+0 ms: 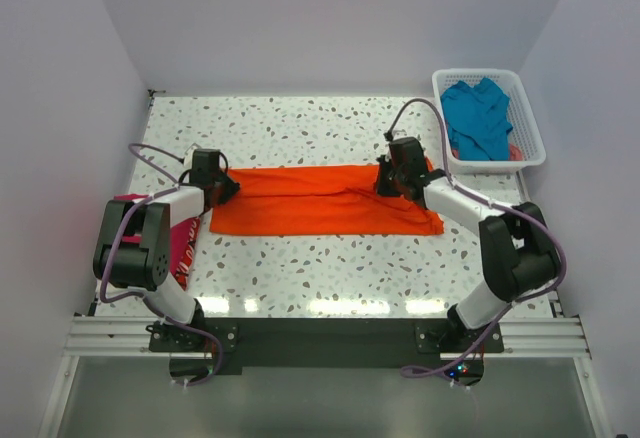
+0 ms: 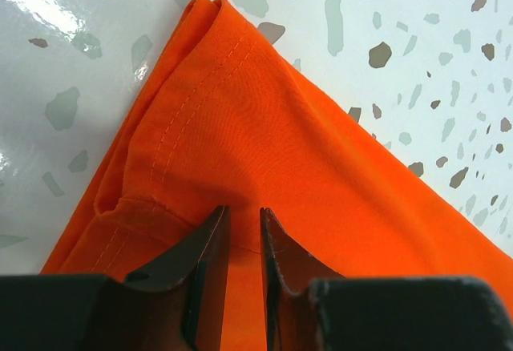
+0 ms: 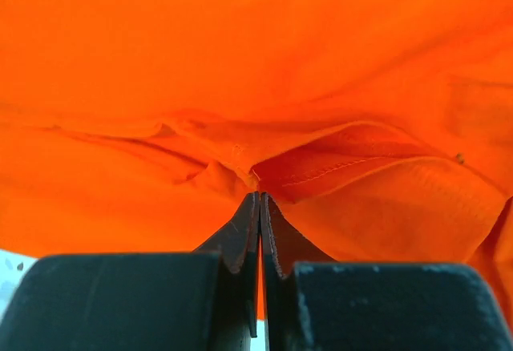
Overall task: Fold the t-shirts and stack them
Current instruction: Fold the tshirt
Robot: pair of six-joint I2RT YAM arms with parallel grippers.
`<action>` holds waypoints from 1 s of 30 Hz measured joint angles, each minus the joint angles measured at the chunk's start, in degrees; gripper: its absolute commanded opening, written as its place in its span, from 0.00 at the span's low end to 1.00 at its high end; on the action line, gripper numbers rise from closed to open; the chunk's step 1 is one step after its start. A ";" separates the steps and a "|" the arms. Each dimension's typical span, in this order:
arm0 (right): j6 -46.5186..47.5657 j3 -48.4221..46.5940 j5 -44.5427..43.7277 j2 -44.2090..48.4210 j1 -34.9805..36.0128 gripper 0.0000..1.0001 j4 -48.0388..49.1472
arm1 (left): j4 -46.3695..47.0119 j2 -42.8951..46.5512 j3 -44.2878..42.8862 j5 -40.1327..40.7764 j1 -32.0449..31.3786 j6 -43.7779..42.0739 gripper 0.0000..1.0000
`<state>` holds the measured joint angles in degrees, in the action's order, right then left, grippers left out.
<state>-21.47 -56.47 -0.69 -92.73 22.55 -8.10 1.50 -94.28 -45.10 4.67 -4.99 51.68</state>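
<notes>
The right gripper (image 3: 259, 195) is pinched tight on a puckered fold at the right end of the orange t-shirt (image 1: 320, 203). The left gripper (image 2: 244, 211), jaws narrow, is over the cloth near its left corner. The shirt lies as a long band across the table (image 1: 300, 128). At the far right, the white basket (image 1: 530, 118) holds the teal t-shirt (image 1: 478, 118). The magenta t-shirt (image 1: 185, 243) lies at the table's left edge.

Matt orange cloth t-shirt (image 2: 321, 167), glossy speckled table (image 2: 48, 46)
</notes>
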 measured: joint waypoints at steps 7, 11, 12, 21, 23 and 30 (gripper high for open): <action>-2.10 7.50 -0.04 5.81 5.75 0.00 1.73 | 0.46 0.02 0.02 -0.04 0.11 0.02 0.26; -3.69 10.78 -1.97 8.50 11.08 0.00 3.23 | 0.59 0.00 0.02 -0.20 0.11 0.02 0.26; -4.02 11.19 -2.49 8.74 11.91 0.00 3.41 | 0.59 0.02 0.02 -0.22 0.11 0.04 0.26; -3.28 7.21 -7.61 7.41 9.51 0.31 1.16 | 1.01 0.13 1.22 -0.50 0.11 0.02 0.27; -2.60 3.80 -6.64 5.46 5.84 0.34 1.25 | 1.01 0.17 1.22 -0.59 0.11 0.02 0.27; 0.63 -7.41 -5.11 -5.64 -0.15 0.52 1.01 | 1.01 0.20 1.22 -0.90 0.11 0.02 0.27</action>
<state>-20.84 -63.88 -5.80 -98.37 22.39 -7.09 2.50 -94.08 -43.88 3.77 -4.89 51.70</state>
